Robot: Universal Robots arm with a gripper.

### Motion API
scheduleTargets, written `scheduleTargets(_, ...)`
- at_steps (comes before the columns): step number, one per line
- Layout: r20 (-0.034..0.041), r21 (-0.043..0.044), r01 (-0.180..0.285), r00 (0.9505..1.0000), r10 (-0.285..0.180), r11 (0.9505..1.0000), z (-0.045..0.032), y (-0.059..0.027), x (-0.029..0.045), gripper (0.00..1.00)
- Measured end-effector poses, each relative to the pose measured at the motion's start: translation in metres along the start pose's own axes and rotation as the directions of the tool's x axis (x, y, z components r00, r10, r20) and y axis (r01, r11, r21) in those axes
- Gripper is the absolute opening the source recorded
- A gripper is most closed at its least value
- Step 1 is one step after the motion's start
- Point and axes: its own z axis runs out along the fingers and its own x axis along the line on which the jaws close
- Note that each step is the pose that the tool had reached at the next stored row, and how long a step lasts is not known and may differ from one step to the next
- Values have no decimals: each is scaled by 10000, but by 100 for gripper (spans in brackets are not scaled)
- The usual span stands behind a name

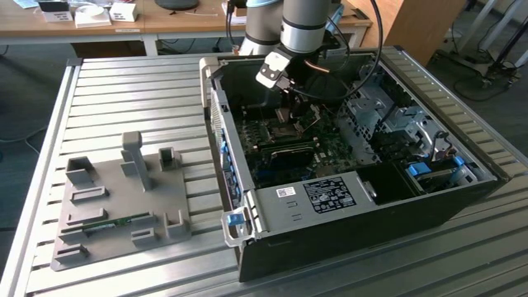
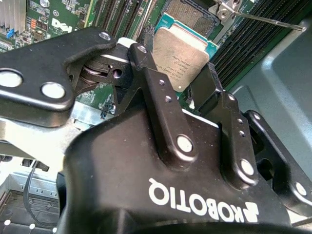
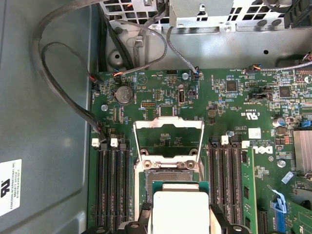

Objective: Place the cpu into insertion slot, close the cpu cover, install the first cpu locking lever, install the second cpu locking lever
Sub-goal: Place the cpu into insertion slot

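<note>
Claw (image 2: 170,66) grips the cpu (image 2: 183,48) by opposite edges, near the insertion slot (image 3: 165,166). Judged light, rigid, fragile; edge hold suits.

Fingers (image 3: 220,225) grip the cpu (image 3: 179,210) near the insertion slot (image 3: 168,166).

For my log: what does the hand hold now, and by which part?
The hand holds the cpu, clamped by two opposite edges.
</note>
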Motion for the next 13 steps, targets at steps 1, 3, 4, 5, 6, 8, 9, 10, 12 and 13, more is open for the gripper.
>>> scheduleTargets(1, 0, 1, 0, 10000, 0, 10000, 2, 0, 0, 54)
scheduleTargets(3, 4, 2, 0, 10000, 0, 10000, 3, -1, 0, 54)
scheduleTargets(4, 3, 2, 0, 10000, 0, 10000, 7, -1, 0, 54)
scheduleTargets(5, 3, 2, 0, 10000, 0, 10000, 12, -1, 0, 54)
scheduleTargets(6, 4, 2, 0, 10000, 0, 10000, 12, -1, 0, 54)
scheduleTargets(8, 3, 2, 0, 10000, 0, 10000, 13, -1, 0, 54)
scheduleTargets(9, 2, 2, 0, 10000, 0, 10000, 15, -1, 0, 54)
scheduleTargets(10, -2, -1, 0, 10000, 0, 10000, 21, -1, 0, 54)
scheduleTargets(12, 4, 2, 0, 10000, 0, 10000, 31, -2, -1, 54)
scheduleTargets(13, 2, 1, 0, 10000, 0, 10000, 39, -3, 0, 54)
